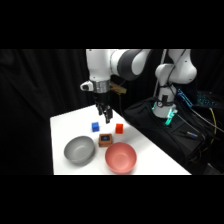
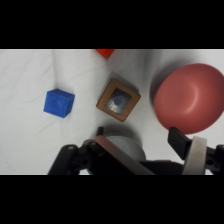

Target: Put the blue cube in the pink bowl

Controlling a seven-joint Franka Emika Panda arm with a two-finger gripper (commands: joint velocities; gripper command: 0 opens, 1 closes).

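The blue cube [image 1: 95,126] sits on the white table, apart from everything else; in the wrist view the blue cube [image 2: 59,103] lies at the left. The pink bowl [image 1: 120,157] stands near the table's front edge and holds nothing; the wrist view shows the pink bowl [image 2: 190,98] at the right. My gripper [image 1: 105,117] hangs above the table just behind and right of the cube, not touching it. In the wrist view my gripper [image 2: 142,145] is open with nothing between its fingers.
A brown block [image 1: 105,139] with a blue top mark lies between the bowls and the cubes. A red cube [image 1: 119,128] sits right of the gripper. A grey bowl [image 1: 79,149] stands at the front left. The table [image 1: 150,150] ends close behind the pink bowl's right.
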